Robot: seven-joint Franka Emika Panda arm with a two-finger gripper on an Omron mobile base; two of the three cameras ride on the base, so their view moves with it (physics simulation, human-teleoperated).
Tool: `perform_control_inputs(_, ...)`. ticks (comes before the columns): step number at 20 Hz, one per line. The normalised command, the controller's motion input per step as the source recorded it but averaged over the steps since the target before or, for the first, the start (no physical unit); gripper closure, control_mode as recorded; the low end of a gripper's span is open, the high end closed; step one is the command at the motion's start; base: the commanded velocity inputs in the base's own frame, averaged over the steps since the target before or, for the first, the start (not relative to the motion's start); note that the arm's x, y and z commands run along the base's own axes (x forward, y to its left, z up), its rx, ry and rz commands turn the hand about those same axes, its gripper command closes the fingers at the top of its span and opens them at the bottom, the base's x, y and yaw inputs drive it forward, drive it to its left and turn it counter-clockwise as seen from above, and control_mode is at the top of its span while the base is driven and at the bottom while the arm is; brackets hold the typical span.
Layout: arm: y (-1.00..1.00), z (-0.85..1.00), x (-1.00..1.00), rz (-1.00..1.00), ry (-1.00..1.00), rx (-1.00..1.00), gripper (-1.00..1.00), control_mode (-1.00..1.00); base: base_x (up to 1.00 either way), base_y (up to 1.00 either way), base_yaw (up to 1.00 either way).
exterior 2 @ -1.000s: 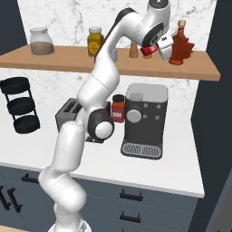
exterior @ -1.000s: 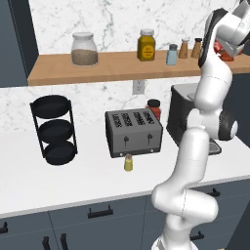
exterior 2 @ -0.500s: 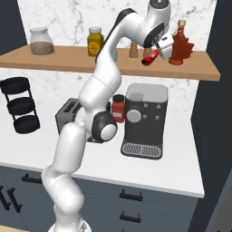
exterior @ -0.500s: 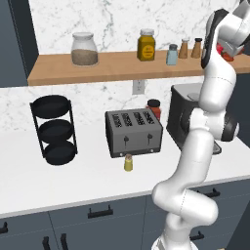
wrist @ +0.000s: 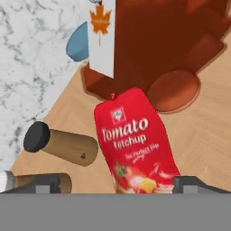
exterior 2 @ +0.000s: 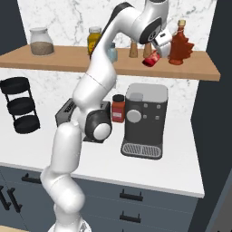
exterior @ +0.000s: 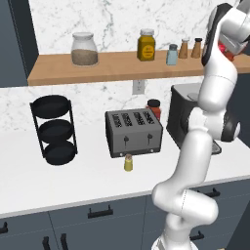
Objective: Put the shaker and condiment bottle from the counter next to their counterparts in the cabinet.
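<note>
Tool (exterior 2: 156, 52) jaws stand wide apart around the condiment bottle (exterior 2: 152, 59), tilted on the cabinet (exterior 2: 190, 70) beside the maple bottle (exterior 2: 180, 46). Light, slick pouch-like body; best grasped mid-body.

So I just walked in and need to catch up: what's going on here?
The robot's arm is up at the wooden shelf, where its gripper stands open around a red tomato ketchup bottle beside the maple-leaf syrup bottle. The ketchup looks tilted in the right base view, so it seems just released. Brown shakers are close by. The small yellow-green shaker is on the white counter before the toaster, not yet shelved.
</note>
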Motion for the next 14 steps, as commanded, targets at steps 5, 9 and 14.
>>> perform_control_inputs(5,0.28,0.0,-0.71,0.05,0.0,-0.05,-1.0,-1.0,0.0,0.0,0.0)
perform_control_inputs(9,0.42,-0.1,-0.69,0.03,0.0,-0.11,-1.0,-1.0,0.0,0.0,0.0)
perform_control_inputs(14,0.56,-0.3,-0.52,0.0,0.0,-0.12,-1.0,-1.0,0.0,0.0,0.0)
